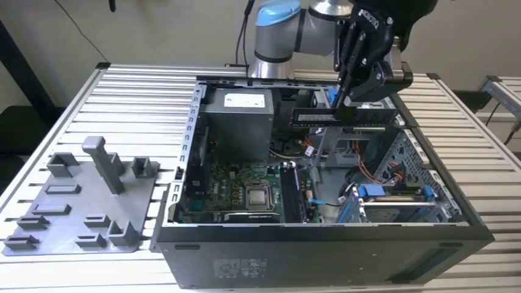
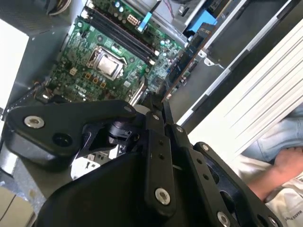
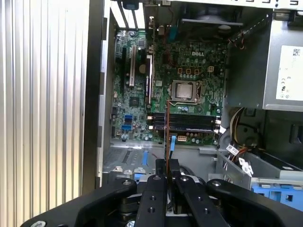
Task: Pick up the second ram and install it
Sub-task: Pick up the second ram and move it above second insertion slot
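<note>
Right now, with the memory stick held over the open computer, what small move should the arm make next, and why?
Probably a wrist turn before lowering. The gripper is shut on the second ram above the case, and in the exterior view the stick lies crosswise to the memory slots, so it seems to need lining up first.
</note>
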Action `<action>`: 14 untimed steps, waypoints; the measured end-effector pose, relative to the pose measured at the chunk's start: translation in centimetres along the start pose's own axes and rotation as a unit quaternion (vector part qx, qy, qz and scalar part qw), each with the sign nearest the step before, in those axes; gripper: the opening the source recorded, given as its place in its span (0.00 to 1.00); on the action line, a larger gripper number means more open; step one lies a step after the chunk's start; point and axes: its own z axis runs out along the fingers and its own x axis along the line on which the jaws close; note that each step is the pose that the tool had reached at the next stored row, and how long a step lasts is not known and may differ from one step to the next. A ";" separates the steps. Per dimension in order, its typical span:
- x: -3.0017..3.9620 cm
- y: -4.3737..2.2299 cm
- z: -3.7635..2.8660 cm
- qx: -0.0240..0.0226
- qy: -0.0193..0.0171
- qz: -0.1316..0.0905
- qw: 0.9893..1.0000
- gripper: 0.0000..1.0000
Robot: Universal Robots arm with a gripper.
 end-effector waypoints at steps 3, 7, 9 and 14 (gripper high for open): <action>0.00 -0.01 0.00 0.000 0.000 0.000 1.000 0.14; -0.11 -0.02 0.00 0.000 0.000 0.000 1.000 0.14; -0.28 0.00 0.00 0.000 0.000 0.001 1.000 0.14; -0.38 0.19 0.00 0.001 -0.018 0.009 1.000 0.14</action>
